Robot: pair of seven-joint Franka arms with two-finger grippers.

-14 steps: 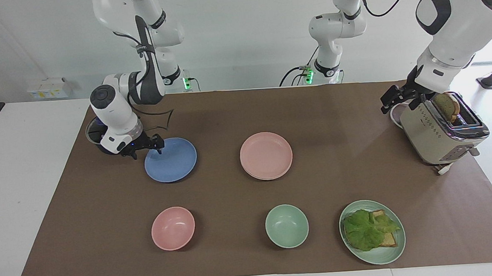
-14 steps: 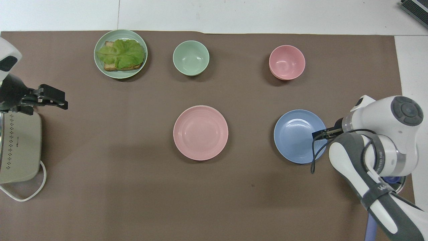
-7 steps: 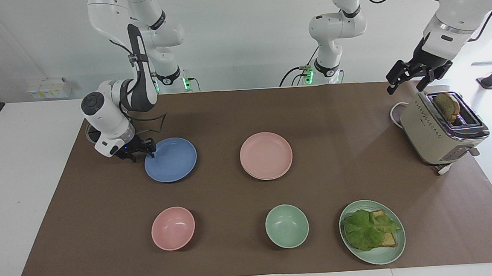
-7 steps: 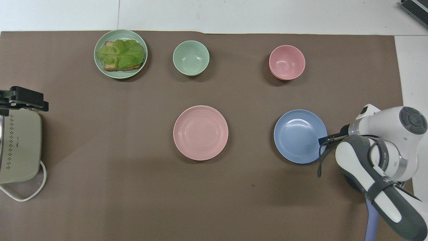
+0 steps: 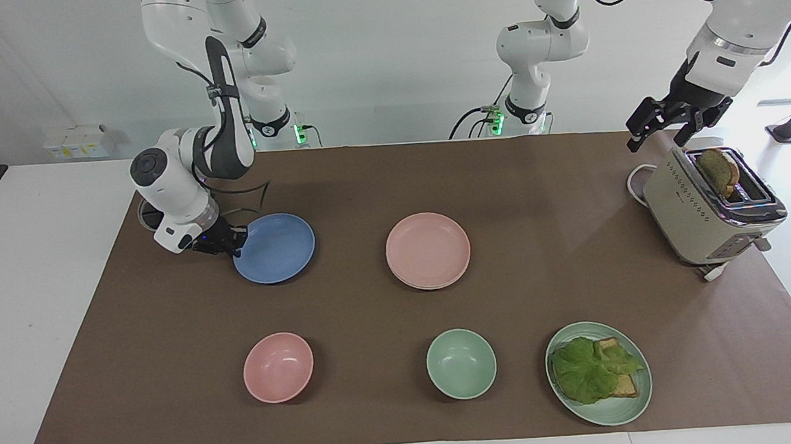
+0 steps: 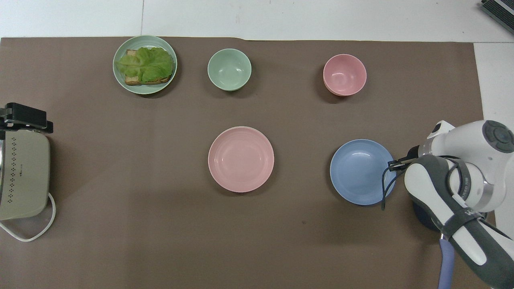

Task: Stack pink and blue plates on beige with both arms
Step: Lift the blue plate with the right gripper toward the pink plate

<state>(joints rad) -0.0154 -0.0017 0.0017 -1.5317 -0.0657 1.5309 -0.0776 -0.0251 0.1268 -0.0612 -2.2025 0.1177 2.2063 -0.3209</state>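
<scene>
Progress partial: pink plate [image 5: 428, 249] already seated on beige plate [image 5: 433, 281] at bench centre. Blue plate [image 5: 274, 247] at right arm's end, rim pinched by right gripper [image 5: 234, 240] fingers, lifted edge; transfer pending. Left gripper [image 5: 666, 125] spread, empty, over toaster [image 5: 707, 213].

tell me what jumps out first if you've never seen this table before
The right gripper is shut on the rim of the blue plate, tipping it up at the right arm's end of the mat. The pink plate sits mid-table atop another plate. The left gripper hangs open over the toaster.
</scene>
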